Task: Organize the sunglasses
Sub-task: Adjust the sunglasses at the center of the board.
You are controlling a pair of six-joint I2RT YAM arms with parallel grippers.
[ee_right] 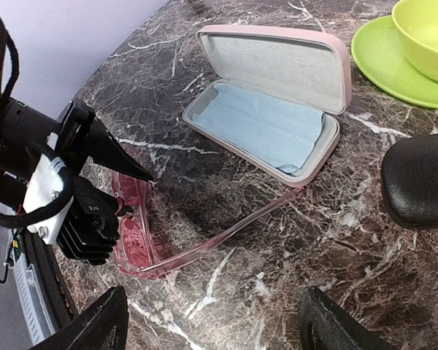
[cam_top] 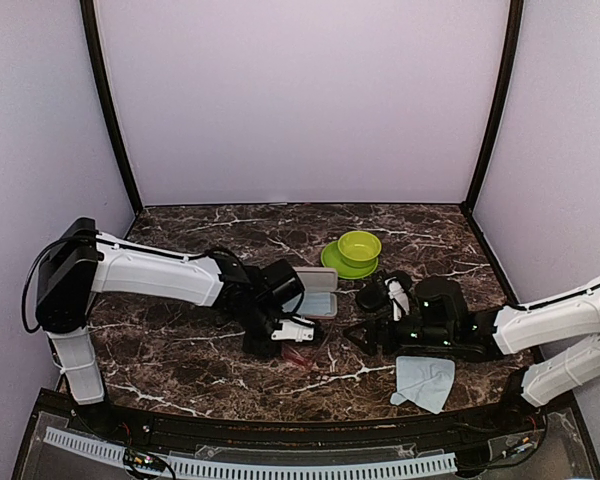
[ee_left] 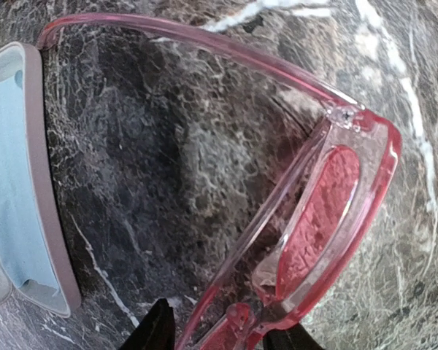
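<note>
The left gripper is closed on the front of the red-pink sunglasses: one finger stands on each side of the frame beside a lens. The pair sits low over the table, just in front of the pink case. One temple is unfolded, and its tip reaches the rim of that case.

The right gripper is spread wide with nothing between its fingers. It hovers near the pink case and faces the left gripper.

The pink case lies open, lid back, with a light blue cloth inside. A black case lies beside it. A green bowl stands on a green plate farther back. A pale cloth lies near the right arm's base.

Task status, as a judgement:
- Red-pink pair: grasped, not yet in a case. The open temple probably needs folding first.
- Black-framed pair: cannot be made out in any view.

No brand, label or readable writing appears.
</note>
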